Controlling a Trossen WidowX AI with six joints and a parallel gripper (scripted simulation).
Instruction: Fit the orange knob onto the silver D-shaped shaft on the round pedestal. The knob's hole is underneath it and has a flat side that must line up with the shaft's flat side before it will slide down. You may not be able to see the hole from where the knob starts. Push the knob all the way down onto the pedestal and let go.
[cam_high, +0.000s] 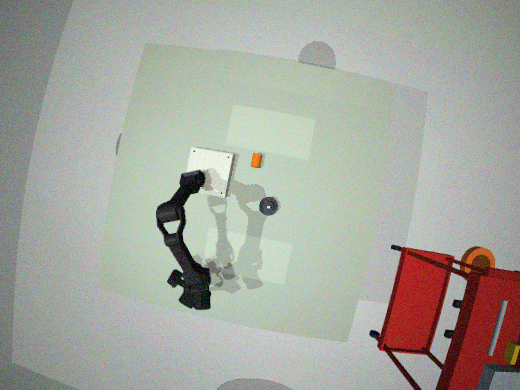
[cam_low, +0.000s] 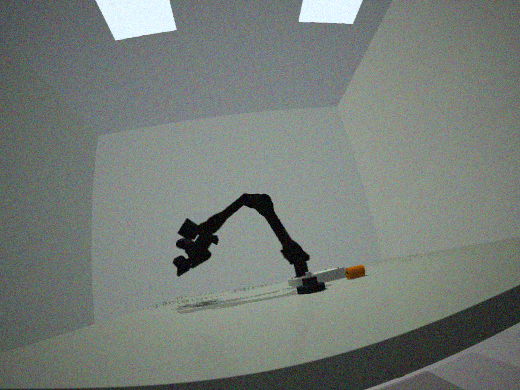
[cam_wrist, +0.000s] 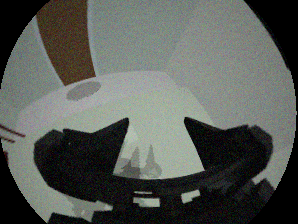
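Pale green tabletop (cam_high: 350, 210) is seen from above, with the black arm (cam_high: 175, 220) reaching from its white base plate (cam_high: 212, 159) toward the table's near edge. The gripper (cam_high: 196, 298) is held spread wide, well above the surface, with nothing between its fingers. The orange knob (cam_high: 256, 160) is seen lying on its side just beside the base plate, well apart from the gripper. The round pedestal (cam_high: 269, 205), with its silver shaft, stands apart from the knob. A red cart (cam_high: 400, 295) is parked off the table's corner.
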